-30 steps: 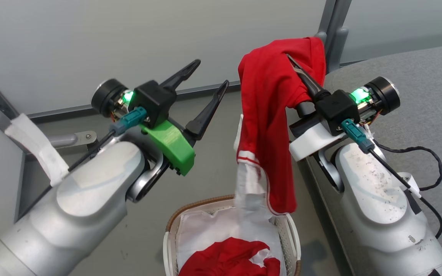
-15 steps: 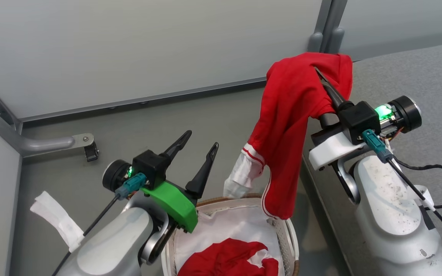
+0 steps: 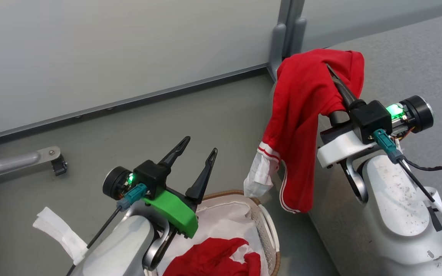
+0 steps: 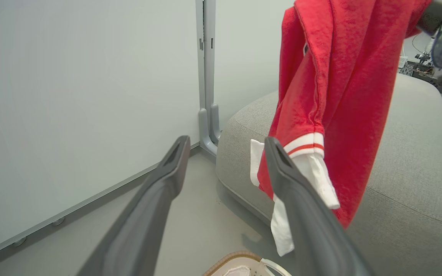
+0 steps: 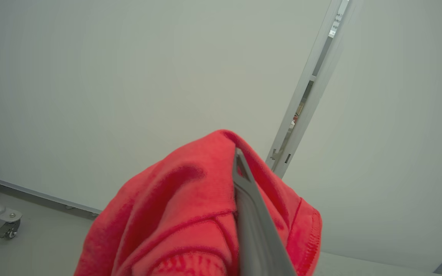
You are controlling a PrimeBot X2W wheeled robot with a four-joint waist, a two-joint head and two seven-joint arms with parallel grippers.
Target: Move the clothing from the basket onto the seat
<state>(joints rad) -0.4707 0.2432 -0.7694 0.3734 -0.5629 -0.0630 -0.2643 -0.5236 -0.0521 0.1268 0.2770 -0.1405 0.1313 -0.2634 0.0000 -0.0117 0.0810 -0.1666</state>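
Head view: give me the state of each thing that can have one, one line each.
right gripper, fingers shut on the lifted garment.
left gripper, fingers open, holding nothing.
lifted garment, hanging from the right gripper, out of the basket, beside the seat.
second garment, crumpled inside the basket.
basket, upright, holding the second garment and white liner.
seat, lifted garment not yet laid on it.

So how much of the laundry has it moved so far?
The visible seat holds no clothing yet. One red garment hangs from the shut right gripper, beside the seat. The other garment waits in the basket; the left gripper is open, empty.
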